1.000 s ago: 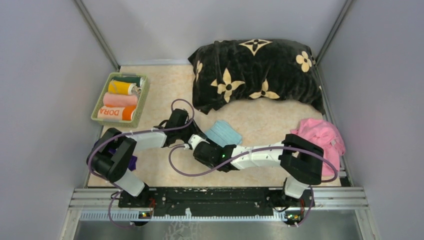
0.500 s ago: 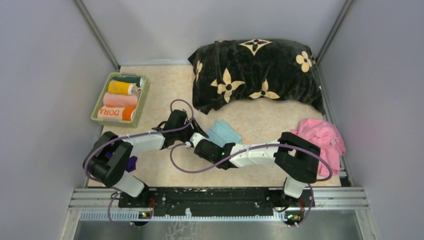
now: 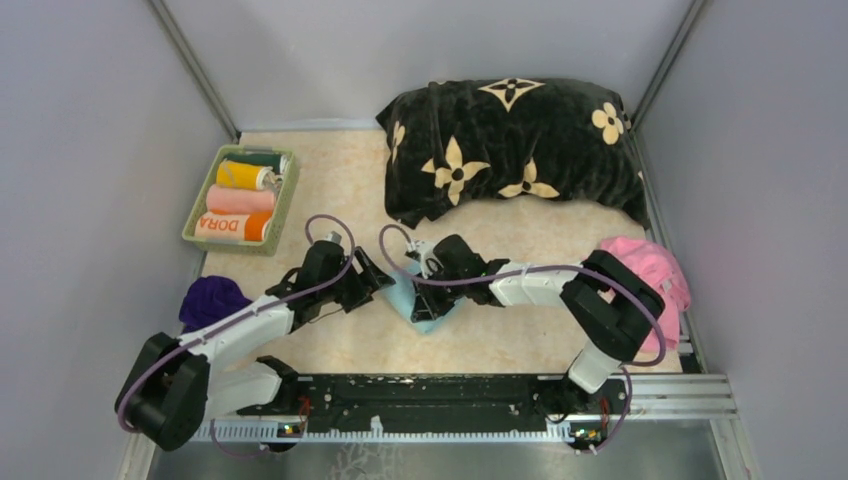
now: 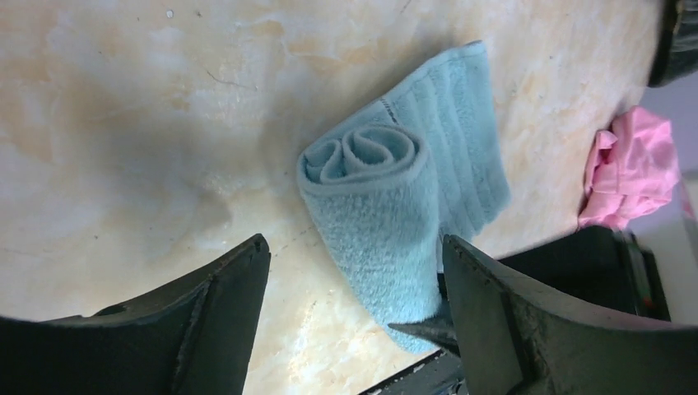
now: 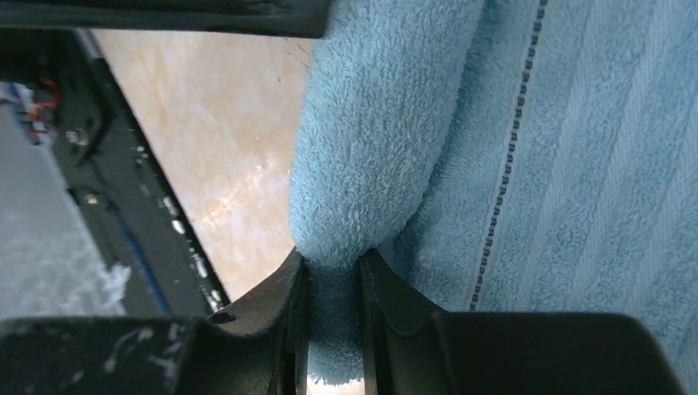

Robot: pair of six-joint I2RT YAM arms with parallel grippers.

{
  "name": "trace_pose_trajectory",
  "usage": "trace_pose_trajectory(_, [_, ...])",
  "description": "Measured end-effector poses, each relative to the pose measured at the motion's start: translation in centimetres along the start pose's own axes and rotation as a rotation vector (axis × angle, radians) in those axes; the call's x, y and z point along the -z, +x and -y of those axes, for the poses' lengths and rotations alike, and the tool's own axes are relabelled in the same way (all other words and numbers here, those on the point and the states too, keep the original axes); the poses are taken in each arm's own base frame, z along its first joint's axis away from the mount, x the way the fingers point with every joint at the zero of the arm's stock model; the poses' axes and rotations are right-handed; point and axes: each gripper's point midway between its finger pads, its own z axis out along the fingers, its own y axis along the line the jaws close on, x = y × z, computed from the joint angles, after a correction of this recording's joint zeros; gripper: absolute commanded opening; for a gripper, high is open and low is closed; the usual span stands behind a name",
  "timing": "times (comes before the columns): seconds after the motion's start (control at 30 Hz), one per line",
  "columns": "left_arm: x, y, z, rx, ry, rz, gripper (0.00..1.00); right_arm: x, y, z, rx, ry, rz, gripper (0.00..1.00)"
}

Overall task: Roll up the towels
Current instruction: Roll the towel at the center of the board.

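The light blue towel (image 4: 387, 214) has ribbed stripes and a dotted stitched line. The pink towel (image 3: 672, 280) and purple towel (image 3: 210, 298) are plain. The cushion (image 3: 510, 140) is black with beige flowers. The table (image 3: 330, 180) is mottled cream-beige marble.

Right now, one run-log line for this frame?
stage: rolling | light blue towel: partly rolled, flat tail left | left end effector: open, not gripping | right end effector: shut on roll end

A beige marbled tabletop (image 3: 330, 180) is enclosed by grey walls (image 3: 90, 150); a metal rail (image 3: 720, 400) is fixed along its near edge.
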Motion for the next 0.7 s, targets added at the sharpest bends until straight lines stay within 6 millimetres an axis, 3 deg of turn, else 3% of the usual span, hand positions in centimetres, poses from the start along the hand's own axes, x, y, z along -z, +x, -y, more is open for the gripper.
trace_pose_trajectory(0.27, [1.0,1.4,-1.1,0.026,0.035,-0.008,0.82,0.1,0.1,0.7,-0.289,-0.264,0.004,0.14])
trace_pose_trajectory(0.43, [0.0,2.1,-1.2,0.047,0.034,-0.054,0.83,0.1,0.4,0.9,-0.375,-0.338,-0.007,0.14])
trace_pose_trajectory(0.7, [-2.1,1.3,0.9,0.053,0.079,-0.069,0.82,-0.2,0.7,0.8,-0.419,-0.392,-0.015,0.16])
